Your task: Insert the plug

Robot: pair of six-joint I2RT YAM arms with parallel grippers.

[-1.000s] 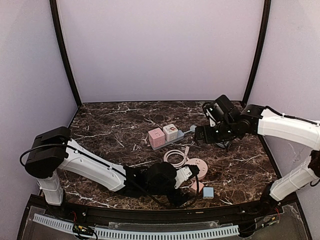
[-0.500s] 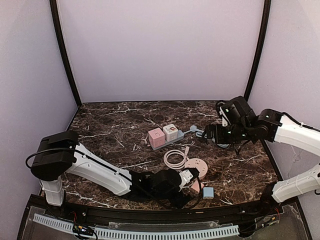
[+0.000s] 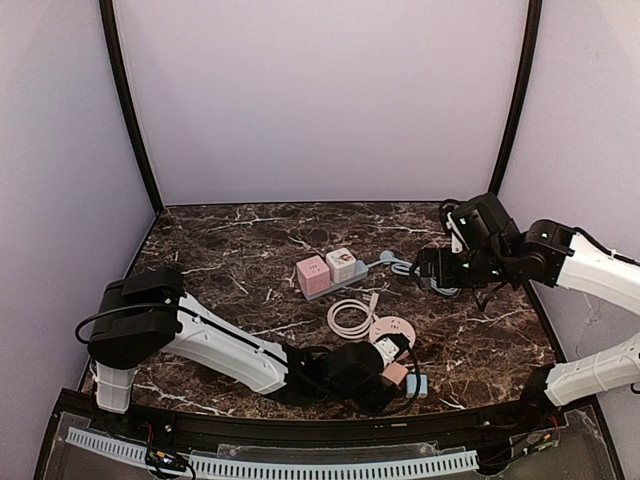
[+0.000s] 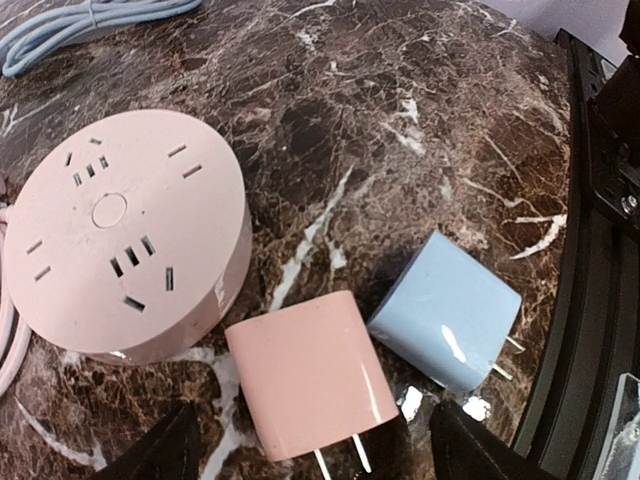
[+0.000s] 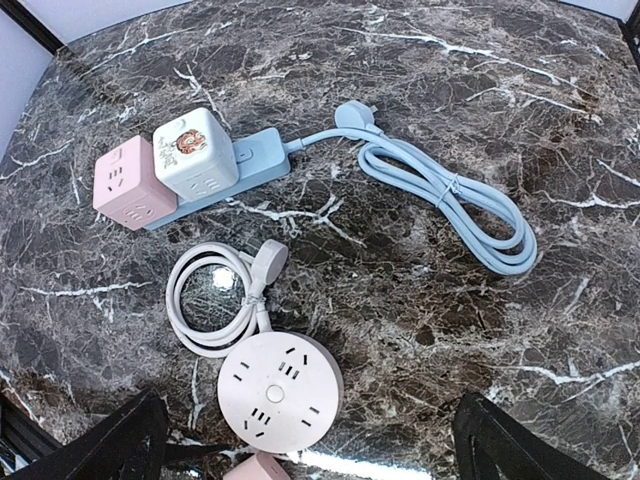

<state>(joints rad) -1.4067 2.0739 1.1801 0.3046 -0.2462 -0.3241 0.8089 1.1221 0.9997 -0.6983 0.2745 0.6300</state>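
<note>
Shows pink plug (image 4: 310, 385) lying flat on the marble, just beside the round socket (image 4: 120, 250), prongs pointing away from the socket; not yet inserted. Blue plug (image 4: 445, 325) just beside it, on the side away from the socket. Left gripper (image 4: 315, 455) low over the pink plug, moved in toward the socket within the last second; fingers spread to either side, pinching nothing. Right gripper (image 5: 300, 445) drawn back, well beyond the socket, likewise spread and empty. Suggests a grasp of the pink plug as the step in hand, with insertion into the socket to follow.
</note>
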